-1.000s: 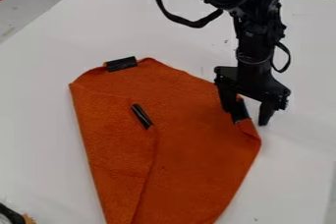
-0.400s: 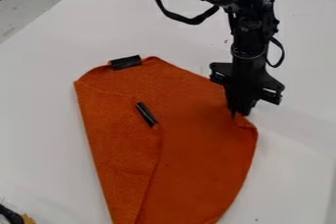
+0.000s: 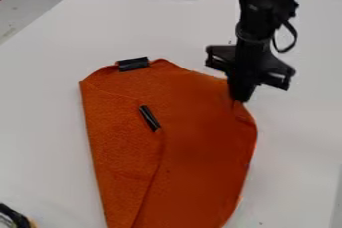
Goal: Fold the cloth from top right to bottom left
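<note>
"When viewed at a slant from above, where to find the orange cloth [image 3: 200, 157]?"

"Look on the white table [image 3: 40, 122], well in from its slanting left edge. Extends toward the near side and out of view, with a flap [image 3: 120, 147] folded inward on the side nearer that left edge."

"And the black gripper [image 3: 239, 98]?"

"See at the cloth's far right part, pointing down, beneath the black arm [image 3: 257, 17] reaching in over the table's far edge. Shows narrow, with fingers close together, pinching the cloth's rim; note creases just below the grip."

"Any dark pieces on the fabric?"

"Note a black strip [image 3: 133, 63] on the rim toward the table's far edge. Compare with a second black strip [image 3: 149, 118], tilted, at the inner corner of the flap."

"Anything else on the table?"

"Observe a dark object [image 3: 15, 218] with a touch of yellow, toward the left side, near the cloth but apart from it, partly out of view. Cannot identify further."
</note>
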Robot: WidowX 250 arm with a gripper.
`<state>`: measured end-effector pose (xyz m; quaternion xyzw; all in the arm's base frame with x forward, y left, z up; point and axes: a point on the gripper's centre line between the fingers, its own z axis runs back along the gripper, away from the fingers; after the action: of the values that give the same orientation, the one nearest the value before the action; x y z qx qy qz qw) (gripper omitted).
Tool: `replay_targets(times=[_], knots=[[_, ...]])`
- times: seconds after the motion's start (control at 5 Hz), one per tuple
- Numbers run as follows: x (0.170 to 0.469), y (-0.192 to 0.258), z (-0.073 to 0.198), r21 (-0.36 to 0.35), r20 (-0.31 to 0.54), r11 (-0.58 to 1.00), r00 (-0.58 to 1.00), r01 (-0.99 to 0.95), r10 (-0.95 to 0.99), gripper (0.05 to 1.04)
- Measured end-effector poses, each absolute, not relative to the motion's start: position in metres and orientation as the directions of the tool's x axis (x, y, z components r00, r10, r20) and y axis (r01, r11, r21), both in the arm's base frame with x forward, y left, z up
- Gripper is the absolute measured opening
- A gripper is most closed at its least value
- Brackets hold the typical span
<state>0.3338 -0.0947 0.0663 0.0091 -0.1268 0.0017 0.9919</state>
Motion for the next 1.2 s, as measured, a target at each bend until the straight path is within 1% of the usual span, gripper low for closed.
replay_targets(times=[0.2, 0.4, 0.6, 0.8, 1.0, 1.2], knots=[[0.310, -0.062, 0.076, 0.016, 0.317, 0.992, 0.942, -0.124, 0.112, 0.068], [0.288, -0.027, 0.070, -0.021, 0.338, 0.975, 0.916, -0.221, 0.215, 0.068], [0.272, 0.000, 0.056, -0.076, 0.336, 0.953, 0.892, -0.294, 0.302, 0.068], [0.264, 0.018, 0.046, -0.109, 0.336, 0.941, 0.879, -0.321, 0.339, 0.068], [0.258, 0.027, 0.036, -0.138, 0.320, 0.926, 0.869, -0.350, 0.376, 0.068], [0.250, 0.034, 0.025, -0.151, 0.309, 0.920, 0.866, -0.363, 0.392, 0.068]])
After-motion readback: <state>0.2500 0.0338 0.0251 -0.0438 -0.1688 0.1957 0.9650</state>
